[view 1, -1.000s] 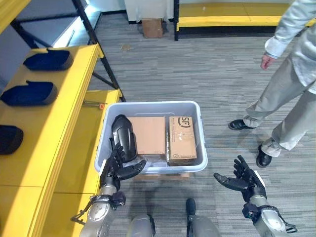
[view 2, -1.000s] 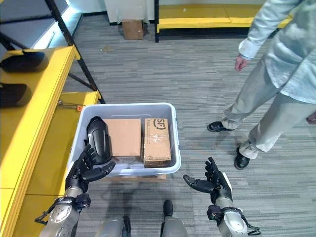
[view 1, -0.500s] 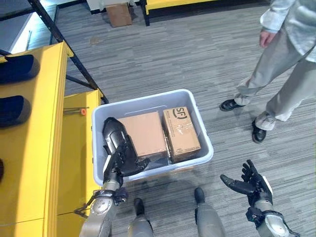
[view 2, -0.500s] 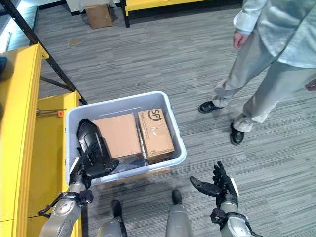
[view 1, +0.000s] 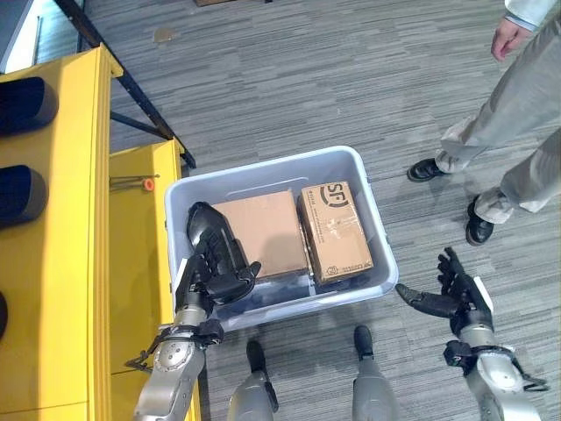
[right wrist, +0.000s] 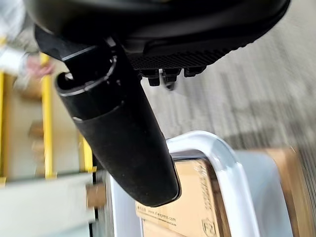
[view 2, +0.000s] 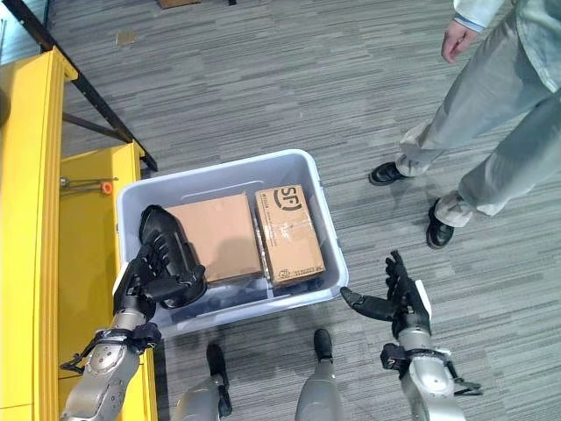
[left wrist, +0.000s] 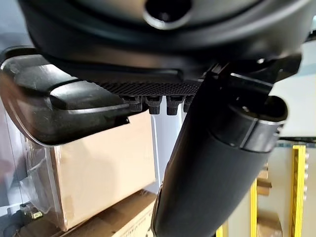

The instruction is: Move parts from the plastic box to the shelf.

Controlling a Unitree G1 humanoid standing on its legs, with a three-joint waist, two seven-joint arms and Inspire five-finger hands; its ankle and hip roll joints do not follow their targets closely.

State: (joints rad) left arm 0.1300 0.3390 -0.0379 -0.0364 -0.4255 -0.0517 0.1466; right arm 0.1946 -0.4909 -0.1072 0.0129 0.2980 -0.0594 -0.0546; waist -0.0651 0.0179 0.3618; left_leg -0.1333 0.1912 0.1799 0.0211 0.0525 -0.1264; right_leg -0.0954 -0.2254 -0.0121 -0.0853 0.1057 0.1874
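Left hand (view 1: 215,276) is open over the black part (view 1: 213,248) at the box's (view 1: 263,171) left end; right hand (view 1: 456,294) hangs open right of it.

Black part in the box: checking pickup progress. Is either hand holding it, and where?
The left hand has its fingers spread open by the black part's near end; the right hand holds nothing.

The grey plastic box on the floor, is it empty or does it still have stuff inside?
Not empty. The plastic box holds two cardboard boxes side by side and a black part, which the left hand is over but not gripping.
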